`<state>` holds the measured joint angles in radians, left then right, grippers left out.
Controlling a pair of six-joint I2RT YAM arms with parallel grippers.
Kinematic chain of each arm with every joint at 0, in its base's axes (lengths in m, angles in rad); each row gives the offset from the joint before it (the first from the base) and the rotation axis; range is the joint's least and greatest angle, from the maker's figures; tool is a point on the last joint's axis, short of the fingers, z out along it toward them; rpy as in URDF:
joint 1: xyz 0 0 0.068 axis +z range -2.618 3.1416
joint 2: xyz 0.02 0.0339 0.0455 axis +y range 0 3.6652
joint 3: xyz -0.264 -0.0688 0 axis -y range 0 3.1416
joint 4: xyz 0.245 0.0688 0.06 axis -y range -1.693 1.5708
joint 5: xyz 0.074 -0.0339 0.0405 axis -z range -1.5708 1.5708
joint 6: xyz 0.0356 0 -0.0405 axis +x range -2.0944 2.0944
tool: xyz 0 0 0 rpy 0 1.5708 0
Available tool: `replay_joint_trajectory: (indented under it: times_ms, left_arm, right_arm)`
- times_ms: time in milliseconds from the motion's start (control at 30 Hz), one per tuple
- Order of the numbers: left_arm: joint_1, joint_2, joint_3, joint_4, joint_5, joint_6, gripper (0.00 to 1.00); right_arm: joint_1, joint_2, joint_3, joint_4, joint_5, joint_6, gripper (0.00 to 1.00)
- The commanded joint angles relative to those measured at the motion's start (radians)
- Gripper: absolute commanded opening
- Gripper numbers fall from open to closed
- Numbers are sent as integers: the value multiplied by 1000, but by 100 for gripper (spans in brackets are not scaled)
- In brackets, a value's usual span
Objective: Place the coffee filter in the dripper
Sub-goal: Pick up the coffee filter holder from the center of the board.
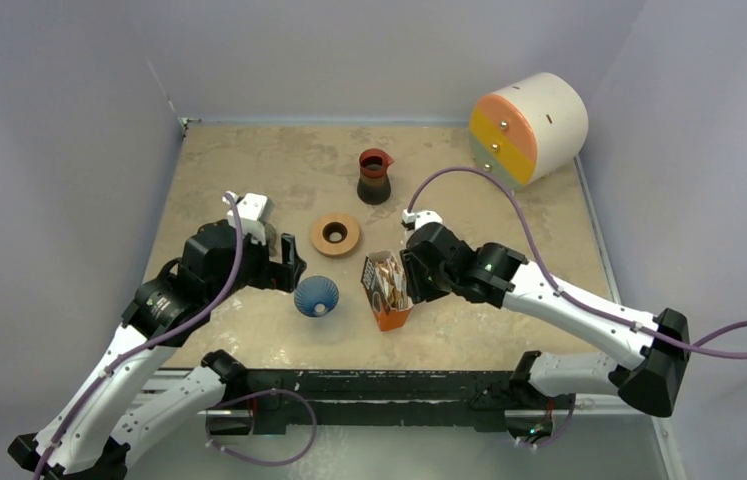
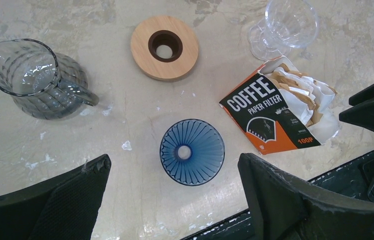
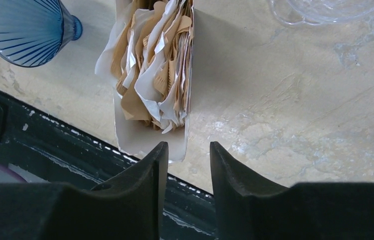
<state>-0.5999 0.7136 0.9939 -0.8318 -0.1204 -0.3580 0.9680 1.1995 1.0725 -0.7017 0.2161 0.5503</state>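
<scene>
Two arms reach in over the table (image 1: pixel 249 160) toward the dripper (image 2: pixel 192 151), a blue ribbed cone that stands mouth up near the front edge. Its ribs and centre hole show plainly in the left wrist view.

Just to the right of the dripper, not touching it, stands the orange and black filter box (image 2: pixel 267 117). The top is torn open, and the coffee filters (image 3: pixel 154 65) are packed inside in a crumpled tan and white bunch. All of them that show are in the box.

The left gripper (image 1: pixel 291 265) hangs just to the left of the dripper with its jaws spread wide, holding nothing. In its own camera the dripper lies between the two fingers and further out.

The right gripper (image 3: pixel 187 152) is on the far side of the box from the dripper, over the box's open end. Its jaws stand close together with a narrow gap between them. The corner of the box wall shows through that gap, and no filter is seen pinched.

Beyond the dripper, toward the back of the table, lies a flat wooden ring (image 2: pixel 164 47). A glass pitcher (image 2: pixel 34 80) is further back still. A clear glass cup (image 2: pixel 285 25) sits behind the box, well apart from the dripper. A round drum with coloured drawers (image 1: pixel 529 127) is at the far right corner, farthest from the dripper.
</scene>
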Motion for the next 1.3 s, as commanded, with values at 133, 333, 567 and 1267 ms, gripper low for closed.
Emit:
replay_joint_trajectory:
  times_ms: [133,333,567,1267]
  left_arm:
    - [-1,1,-2,16,-19,2,98]
    - [-1,0,-3,16,-20,2,98]
    - [-1,2,-2,15,-19,2,98]
    - [-1,-4,-3,14,-19,1,98]
  right_arm:
    - [2,36,-29,45,-9,31,36]
    - [3,51,-51,62,0,40,32]
    - [3,62,-73,99,-34,53,26]
    - [3,79,-94,103,-46,59,9]
